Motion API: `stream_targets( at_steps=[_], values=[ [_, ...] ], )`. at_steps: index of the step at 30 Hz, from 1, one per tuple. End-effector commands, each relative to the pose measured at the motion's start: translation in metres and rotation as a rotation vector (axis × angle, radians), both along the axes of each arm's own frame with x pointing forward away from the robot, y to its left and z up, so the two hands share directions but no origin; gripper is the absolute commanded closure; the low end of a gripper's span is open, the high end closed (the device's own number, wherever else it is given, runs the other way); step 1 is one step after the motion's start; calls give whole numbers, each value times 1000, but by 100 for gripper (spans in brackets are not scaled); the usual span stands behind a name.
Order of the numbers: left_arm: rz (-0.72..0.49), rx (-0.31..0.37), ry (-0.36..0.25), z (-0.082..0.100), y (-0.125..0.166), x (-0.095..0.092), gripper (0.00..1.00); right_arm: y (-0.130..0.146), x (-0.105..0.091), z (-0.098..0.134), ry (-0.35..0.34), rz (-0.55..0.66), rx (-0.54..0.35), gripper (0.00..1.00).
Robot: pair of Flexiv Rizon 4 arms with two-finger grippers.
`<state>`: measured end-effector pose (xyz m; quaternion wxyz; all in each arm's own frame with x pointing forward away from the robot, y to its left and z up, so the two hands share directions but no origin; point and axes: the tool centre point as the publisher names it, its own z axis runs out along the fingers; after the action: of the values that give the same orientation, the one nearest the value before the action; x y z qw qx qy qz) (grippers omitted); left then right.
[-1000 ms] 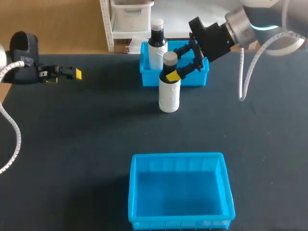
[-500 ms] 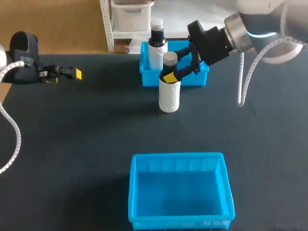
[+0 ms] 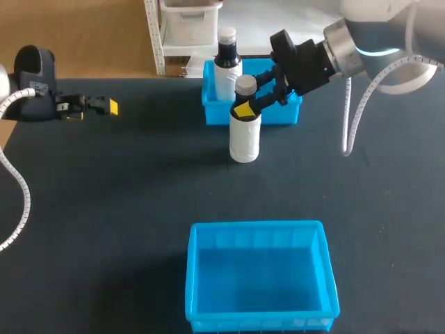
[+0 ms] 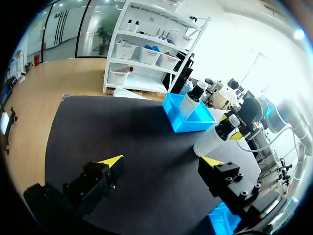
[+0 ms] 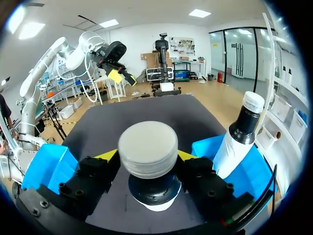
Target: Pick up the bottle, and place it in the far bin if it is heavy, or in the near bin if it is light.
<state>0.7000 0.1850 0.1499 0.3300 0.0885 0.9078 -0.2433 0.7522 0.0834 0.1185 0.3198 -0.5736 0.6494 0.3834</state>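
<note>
The bottle, white-bodied with a dark neck and a grey cap, stands upright on the dark table, just at the 6 o'clock side of the far bin. Our right gripper comes in from 2 o'clock and is closing on the bottle's neck right under the cap. In the right wrist view, its 2 fingers are still closing in from opposite sides.

Inside the far bin, at 11 o'clock from the bottle, 1 second bottle stands upright in the bin's left corner. The near bin lies well apart at 6 o'clock from the bottle, nothing visible in it.

Our left gripper hangs over the table's left edge, at 9 o'clock from the bottle and well apart from it. Its jaws are spread wide, with only the table between them.
</note>
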Motion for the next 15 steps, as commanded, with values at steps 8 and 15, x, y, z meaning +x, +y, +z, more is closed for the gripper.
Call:
stream_targets(
  at_steps=[8, 15],
  values=[
    [0, 0, 0, 0, 0, 0, 0, -1, -1, 0, 2, -7, -1, 53],
    [0, 0, 0, 0, 0, 0, 0, -4, -1, 8, -5, -11, 0, 57]
  ],
)
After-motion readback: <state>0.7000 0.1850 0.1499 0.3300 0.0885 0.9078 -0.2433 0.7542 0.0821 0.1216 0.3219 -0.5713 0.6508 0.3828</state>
